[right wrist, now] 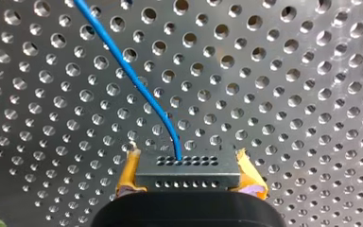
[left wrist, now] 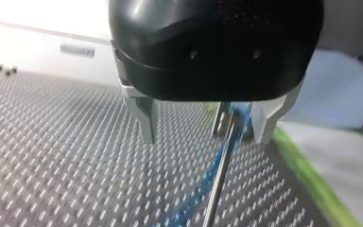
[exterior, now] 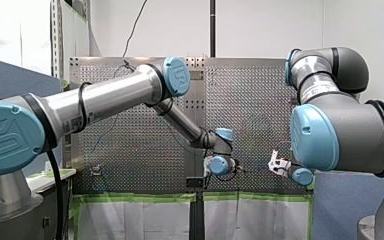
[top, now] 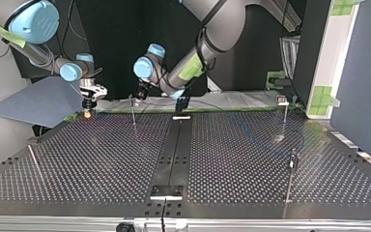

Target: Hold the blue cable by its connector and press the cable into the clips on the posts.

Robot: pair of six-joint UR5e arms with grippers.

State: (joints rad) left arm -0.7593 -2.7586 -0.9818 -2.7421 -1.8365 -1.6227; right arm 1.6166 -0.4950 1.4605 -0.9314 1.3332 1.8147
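In the right wrist view my right gripper [right wrist: 189, 185] is shut on a dark connector block [right wrist: 188, 166], with a yellow pad [right wrist: 128, 171] on each side of it. The blue cable [right wrist: 137, 80] leaves the block's top and runs away over the perforated plate. In the left wrist view my left gripper [left wrist: 203, 138] is open, its metal fingers [left wrist: 144, 118] wide apart. A thin post [left wrist: 217, 179] and the blue cable [left wrist: 194, 208] stand between them, close to one finger. Across the table, my left gripper [top: 138, 93] hovers at a post [top: 133, 112] and my right gripper [top: 88, 104] hangs beside it.
More thin posts [top: 285, 113] [top: 292, 166] [top: 33, 159] stand on the perforated table [top: 101, 164]. A black rail [top: 171, 154] runs down its middle. A green-taped edge [left wrist: 312, 184] borders the plate beside my left gripper. A blue-grey panel [top: 34, 104] lies behind my right gripper.
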